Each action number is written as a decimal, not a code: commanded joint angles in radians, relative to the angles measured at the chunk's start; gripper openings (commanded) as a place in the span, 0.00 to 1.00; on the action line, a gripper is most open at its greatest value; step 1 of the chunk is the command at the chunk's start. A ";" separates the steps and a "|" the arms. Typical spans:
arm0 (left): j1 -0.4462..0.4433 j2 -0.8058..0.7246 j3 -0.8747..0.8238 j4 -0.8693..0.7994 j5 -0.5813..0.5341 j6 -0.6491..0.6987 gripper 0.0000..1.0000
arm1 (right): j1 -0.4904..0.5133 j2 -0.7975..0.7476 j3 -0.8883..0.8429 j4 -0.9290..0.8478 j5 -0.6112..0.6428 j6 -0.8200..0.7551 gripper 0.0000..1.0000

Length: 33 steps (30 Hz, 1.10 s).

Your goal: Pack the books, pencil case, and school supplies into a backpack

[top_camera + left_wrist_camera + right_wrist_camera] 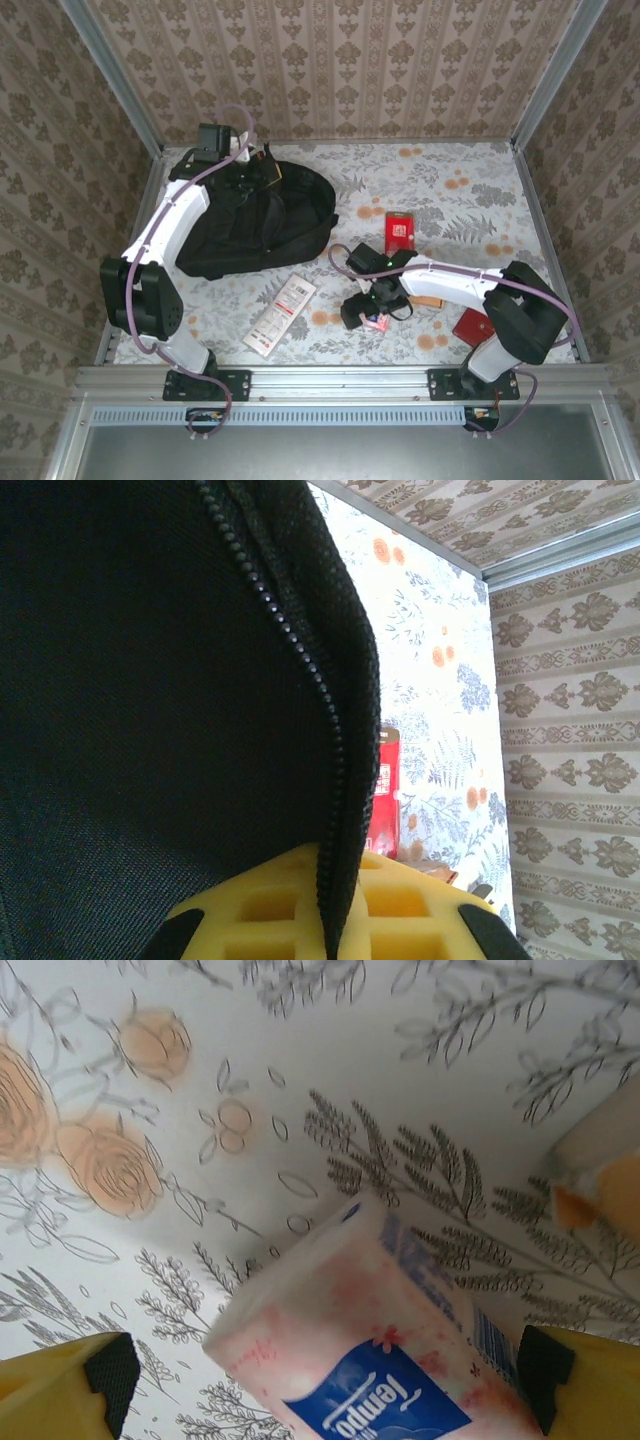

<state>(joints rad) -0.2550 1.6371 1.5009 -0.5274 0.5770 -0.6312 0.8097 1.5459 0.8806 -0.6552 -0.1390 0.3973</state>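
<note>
From above, the left hand (243,170) sat at the far end of the backpack (260,225), and the right hand (372,312) hovered over the packet (378,323) on the counter (470,200), well right of the backpack; in the left wrist view, the left hand (335,920) was clamped shut on the backpack's (150,680) zip edge, which it should lift high; in the right wrist view, the right hand (328,1380) stood wide open, gripping nothing, the packet (380,1360) lying skewed between its fingers (110,1375); it should square up, lower, then close gently.
</note>
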 commanded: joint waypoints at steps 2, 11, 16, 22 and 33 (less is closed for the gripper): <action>-0.006 0.003 0.028 0.003 0.010 0.028 0.00 | 0.017 -0.071 -0.041 -0.023 -0.002 0.039 1.00; -0.010 0.004 0.027 -0.001 0.005 0.031 0.00 | 0.103 -0.039 -0.030 -0.050 0.111 0.066 0.97; -0.013 0.007 0.029 -0.004 0.002 0.035 0.00 | 0.154 0.031 0.021 -0.096 0.239 0.089 0.86; -0.016 0.007 0.030 -0.006 0.000 0.036 0.00 | 0.188 0.090 0.047 -0.117 0.305 0.128 0.68; -0.021 0.009 0.032 -0.012 -0.002 0.044 0.00 | 0.195 0.039 0.051 -0.122 0.300 0.135 0.54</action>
<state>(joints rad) -0.2634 1.6390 1.5009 -0.5354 0.5674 -0.6197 0.9981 1.6215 0.9112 -0.7410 0.1287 0.5240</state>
